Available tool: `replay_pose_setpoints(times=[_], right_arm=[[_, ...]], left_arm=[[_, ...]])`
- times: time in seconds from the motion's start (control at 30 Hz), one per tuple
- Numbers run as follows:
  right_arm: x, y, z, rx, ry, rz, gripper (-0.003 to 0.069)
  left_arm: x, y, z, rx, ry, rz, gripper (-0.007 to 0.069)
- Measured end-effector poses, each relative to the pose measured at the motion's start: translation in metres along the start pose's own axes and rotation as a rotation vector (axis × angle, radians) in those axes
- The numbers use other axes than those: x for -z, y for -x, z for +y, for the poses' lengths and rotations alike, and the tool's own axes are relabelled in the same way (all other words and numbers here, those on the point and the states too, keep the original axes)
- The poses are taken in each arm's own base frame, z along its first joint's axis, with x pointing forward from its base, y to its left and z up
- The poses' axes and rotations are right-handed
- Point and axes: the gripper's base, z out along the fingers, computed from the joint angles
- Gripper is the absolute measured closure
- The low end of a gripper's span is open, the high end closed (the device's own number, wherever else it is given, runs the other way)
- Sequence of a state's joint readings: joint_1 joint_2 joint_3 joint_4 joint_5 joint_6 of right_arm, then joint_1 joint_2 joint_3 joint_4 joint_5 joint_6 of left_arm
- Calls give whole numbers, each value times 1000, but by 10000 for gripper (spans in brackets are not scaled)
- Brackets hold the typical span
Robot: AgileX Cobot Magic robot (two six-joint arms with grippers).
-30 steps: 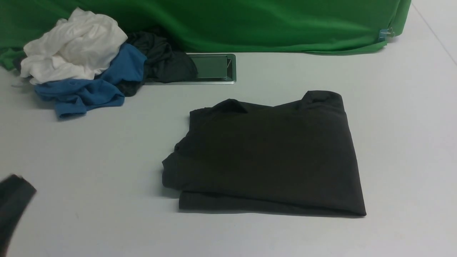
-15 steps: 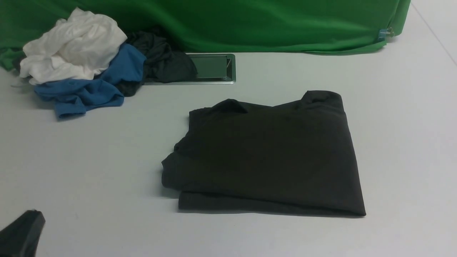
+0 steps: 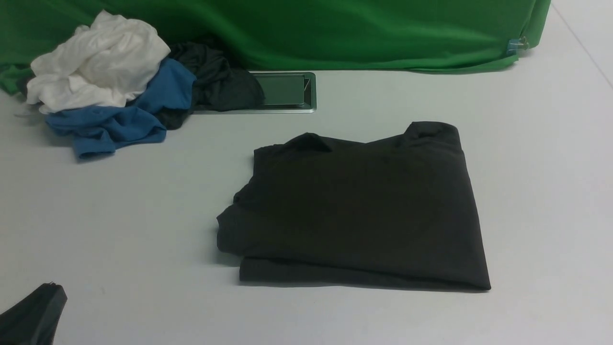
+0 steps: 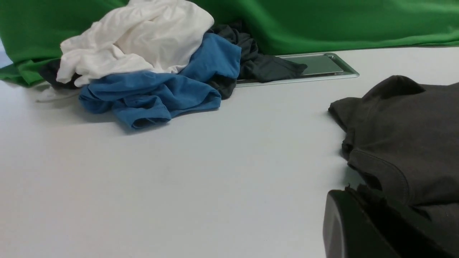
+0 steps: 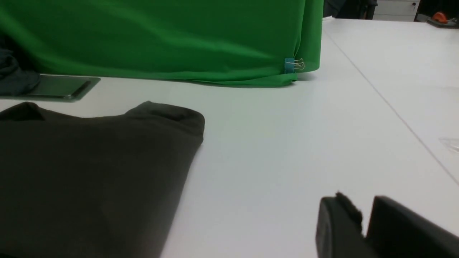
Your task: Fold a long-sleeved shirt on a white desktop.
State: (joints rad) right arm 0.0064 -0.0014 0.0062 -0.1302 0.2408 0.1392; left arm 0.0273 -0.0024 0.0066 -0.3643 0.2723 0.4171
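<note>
Long-sleeved shirt (image 3: 354, 206): probably light, soft and limp; layers may slip apart, so best pinched through all of them at the near edge.
Left gripper (image 3: 51, 287): closed with nothing in it, near corner, well apart from the shirt, which lies farther forward and to its right.
Right gripper (image 5: 355, 215): fingertips slightly parted, empty; the shirt lies forward and to its left, apart from it.
Desktop (image 3: 143, 230): shirt folded into a rough block on it, left side uneven.
Clothes heap (image 3: 100, 62): far left, beyond the shirt.
</note>
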Motion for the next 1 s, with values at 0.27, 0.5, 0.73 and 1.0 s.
replay_pose_setpoints(times=[0.27,0.5,0.73,1.0], right_arm=[[0,0,0,-1,0,0,465],[0,0,0,-2,0,0,458],[0,0,0,-2,0,0,438],[0,0,0,-3,0,0,422]], left_arm=[[0,0,0,1,0,0,605],[0,0,0,1,0,-1,605],[0,0,0,1,1,-3,605],[0,0,0,1,1,-3,605]])
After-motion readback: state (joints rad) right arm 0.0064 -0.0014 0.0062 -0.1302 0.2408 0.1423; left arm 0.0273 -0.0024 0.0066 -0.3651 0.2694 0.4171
